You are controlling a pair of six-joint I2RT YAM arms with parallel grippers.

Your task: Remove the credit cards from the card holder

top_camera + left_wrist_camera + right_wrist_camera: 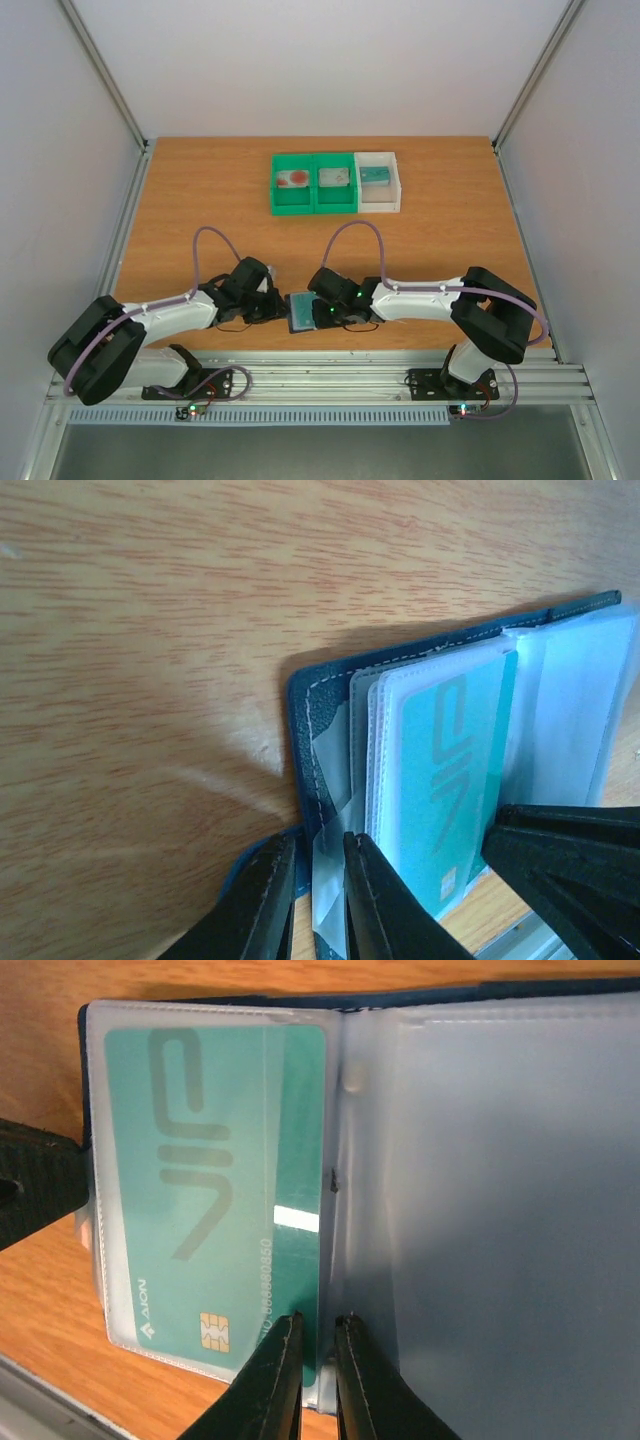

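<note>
Though largely masked from above by both arms, found lying open at the near edge of the wood-grain table (200,200): stitched dark-blue card holder (300,710) with glossy clear sleeves (500,1210). Thin round-cornered teal card (200,1160) sheathed inside. Left claw (318,840) clamped on cover edge and sleeve flap. Right claw (318,1322) pinched on teal card's edge through plastic. Remaining sleeves milky, contents indistinct.
</note>
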